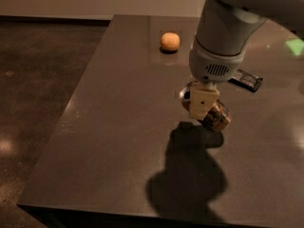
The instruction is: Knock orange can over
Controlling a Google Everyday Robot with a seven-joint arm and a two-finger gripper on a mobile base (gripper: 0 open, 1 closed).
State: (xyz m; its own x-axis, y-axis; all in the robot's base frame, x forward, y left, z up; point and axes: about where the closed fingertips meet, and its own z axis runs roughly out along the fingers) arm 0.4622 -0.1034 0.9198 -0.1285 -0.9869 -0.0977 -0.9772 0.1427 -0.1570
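Note:
The orange can (217,117) is held tilted above the dark table (118,127), its mottled body pointing to the lower right. Its silver top (185,94) shows at the upper left. My gripper (203,103) hangs from the grey wrist right over the can and hides its middle part. It holds the can. The arm's shadow falls on the table in front of the can.
A round orange fruit (170,41) sits toward the far edge of the table. A flat black wrapped bar (245,79) lies to the right, partly behind the wrist. A green light patch (294,46) shows at the far right. The table's left edge drops to the floor.

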